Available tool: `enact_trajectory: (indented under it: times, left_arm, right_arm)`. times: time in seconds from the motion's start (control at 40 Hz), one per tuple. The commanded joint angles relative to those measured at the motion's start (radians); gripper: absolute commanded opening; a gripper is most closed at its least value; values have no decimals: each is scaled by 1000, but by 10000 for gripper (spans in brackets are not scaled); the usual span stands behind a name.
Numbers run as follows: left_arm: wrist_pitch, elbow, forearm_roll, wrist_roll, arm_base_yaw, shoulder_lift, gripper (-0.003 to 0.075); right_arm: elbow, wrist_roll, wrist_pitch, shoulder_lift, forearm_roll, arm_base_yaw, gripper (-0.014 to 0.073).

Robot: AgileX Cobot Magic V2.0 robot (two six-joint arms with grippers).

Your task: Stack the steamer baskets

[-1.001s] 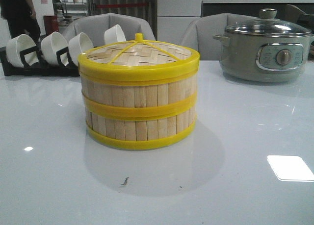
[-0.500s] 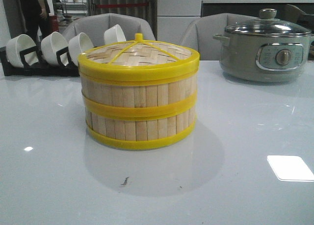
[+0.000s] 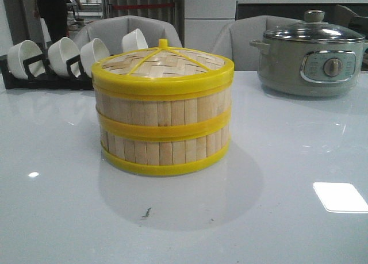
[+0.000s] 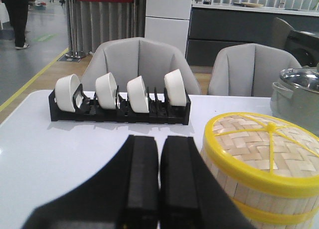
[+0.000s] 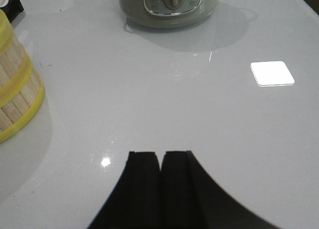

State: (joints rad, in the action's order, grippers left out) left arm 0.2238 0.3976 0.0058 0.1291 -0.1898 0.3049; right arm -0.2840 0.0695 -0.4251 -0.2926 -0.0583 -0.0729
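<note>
Two steamer baskets (image 3: 163, 129) stand stacked one on the other at the middle of the white table, topped by a woven bamboo lid (image 3: 164, 62) with a yellow rim and knob. The stack also shows in the left wrist view (image 4: 261, 164) and its lower wall in the right wrist view (image 5: 15, 97). My left gripper (image 4: 159, 139) is shut and holds nothing, hovering beside the stack. My right gripper (image 5: 160, 154) is shut and holds nothing, over bare table apart from the stack. Neither gripper appears in the front view.
A grey electric pot (image 3: 313, 54) with a glass lid stands at the back right. A black rack with white bowls (image 3: 52, 60) sits at the back left. Grey chairs (image 3: 129, 31) stand behind the table. A person (image 3: 52, 11) stands far back left.
The person in the background has moved to the right. The stack and both grippers are as before.
</note>
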Motion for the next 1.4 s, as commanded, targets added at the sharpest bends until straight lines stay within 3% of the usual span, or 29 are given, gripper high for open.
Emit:
enact_trajectory:
  times: [0.0, 0.23, 0.6, 0.73, 1.38]
  left_arm:
    - [-179, -89, -26, 10, 19, -63, 102]
    - [-229, -284, -56, 10, 99, -197, 102]
    - [-256, -407, -66, 10, 172, -308, 102]
    - [-207, -405, -69, 10, 172, -324, 102]
    - [-206, -405, -64, 10, 172, -320, 102]
  right_arm:
    - [-30, -4, 79, -9, -5, 1, 52]
    - [-30, -4, 79, -9, -5, 1, 52]
    - [-30, -4, 79, -9, -5, 1, 52]
    - [-30, -4, 78, -9, -5, 1, 52]
    - [-30, -4, 79, -9, -5, 1, 52]
